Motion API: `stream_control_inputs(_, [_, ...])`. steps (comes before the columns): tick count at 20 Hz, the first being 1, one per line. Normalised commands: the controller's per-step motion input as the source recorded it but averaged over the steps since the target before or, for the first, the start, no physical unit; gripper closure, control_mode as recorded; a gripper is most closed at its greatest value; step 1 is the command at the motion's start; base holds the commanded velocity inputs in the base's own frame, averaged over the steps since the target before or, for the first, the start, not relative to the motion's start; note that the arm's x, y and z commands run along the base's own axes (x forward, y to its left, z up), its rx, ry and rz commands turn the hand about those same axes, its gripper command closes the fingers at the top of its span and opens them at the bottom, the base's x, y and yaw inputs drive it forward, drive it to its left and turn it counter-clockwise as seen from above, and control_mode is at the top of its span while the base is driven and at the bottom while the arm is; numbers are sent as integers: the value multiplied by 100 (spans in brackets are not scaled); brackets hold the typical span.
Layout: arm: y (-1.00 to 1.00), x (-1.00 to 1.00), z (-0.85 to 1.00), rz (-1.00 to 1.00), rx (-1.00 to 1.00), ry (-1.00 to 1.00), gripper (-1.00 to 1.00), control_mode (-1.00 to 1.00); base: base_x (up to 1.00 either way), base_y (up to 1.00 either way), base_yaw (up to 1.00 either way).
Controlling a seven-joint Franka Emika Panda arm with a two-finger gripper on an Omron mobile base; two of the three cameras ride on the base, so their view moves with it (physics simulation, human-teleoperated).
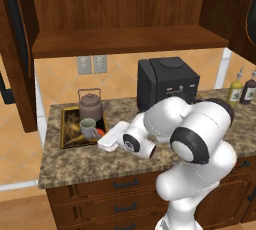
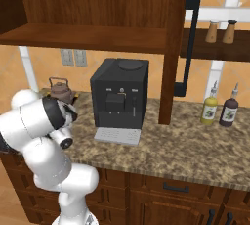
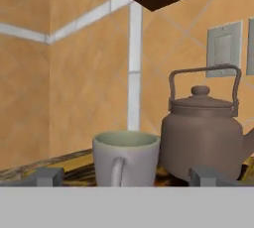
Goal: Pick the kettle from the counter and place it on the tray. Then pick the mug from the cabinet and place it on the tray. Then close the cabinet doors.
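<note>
From the left base view, the kettle (image 1: 90,105) stands at the back of the tray (image 1: 66,130) on the left end of the desk (image 1: 75,161), and the mug (image 1: 88,128) sits just in front of it, also on the tray. The white arm reaches low toward them, its hand just beside the tray's near right corner. Above, the cabinet (image 1: 125,39) shows its wooden shelf bare, and the cabinet doors (image 1: 17,49) stand swung wide, but carrying the mug to the coffee machine looks to be the next step.

From the right base view, the kettle (image 2: 61,89) shows behind the arm's dark elbow, left of the black coffee machine (image 2: 119,97). One open door (image 2: 178,43) hangs edge-on, its black bar handle (image 2: 190,43) facing right. That bar, stiff and vertical, is a likely place to push or hook; the door should be rigid and fairly heavy, swinging on hinges rather than lifting.

In the hand view, the gripper (image 3: 126,176) is spread wide with nothing between its tips, which flank the mug (image 3: 126,157) without touching it. The mug stands upright, handle toward the camera, with the kettle (image 3: 203,140) just behind to the right. Both look hard and smooth; the ceramic mug is likely light and chippable.
</note>
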Motion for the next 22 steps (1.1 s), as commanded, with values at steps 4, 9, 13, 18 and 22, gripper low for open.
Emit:
stream_control_inputs(4, [0,-48,74,-14,0,-4,-100,-100,0,0,0])
stream_control_inputs(9, [1,-36,94,-16,0,-4,-100,-100,0,0,0])
stream_control_inputs(13, [1,-36,95,-18,0,0,-100,-100,0,0,0])
stream_control_inputs(18, [3,-47,77,-21,0,0,-100,-100,0,0,0])
stream_control_inputs(22, [0,-43,73,-26,0,4,-100,-100,0,0,0])
